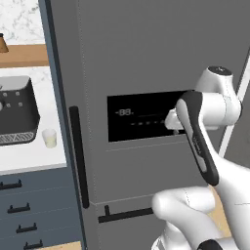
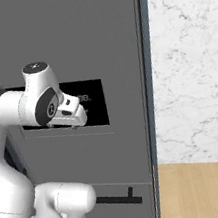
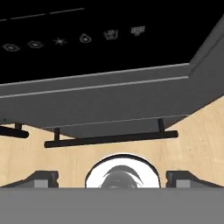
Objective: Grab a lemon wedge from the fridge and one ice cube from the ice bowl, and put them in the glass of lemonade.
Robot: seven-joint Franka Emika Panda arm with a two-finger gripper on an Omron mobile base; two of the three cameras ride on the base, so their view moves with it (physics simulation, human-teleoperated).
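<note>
The fridge (image 1: 146, 53) is a tall dark grey appliance with its doors closed, so the lemon wedge is hidden. My gripper (image 1: 173, 121) hovers just in front of the black display panel (image 1: 139, 117), pointing down along the door. Seen from the right base, the gripper (image 2: 74, 118) is at the panel's lower edge. In the hand view the gripper (image 3: 113, 178) is open with nothing between its fingertips (image 3: 42, 178), and it looks down on the drawer's black bar handle (image 3: 111, 139). The glass of lemonade (image 1: 49, 138) stands on the white counter (image 1: 34, 156) left of the fridge. The ice bowl is out of view.
A dark coffee machine (image 1: 17, 110) sits on the counter to the left of the glass. Blue-grey drawers (image 1: 29, 210) with black pulls run below. A long vertical black handle (image 1: 78, 156) lines the fridge's left edge. A marble wall (image 2: 195, 65) and wood floor (image 2: 206, 190) lie to the right.
</note>
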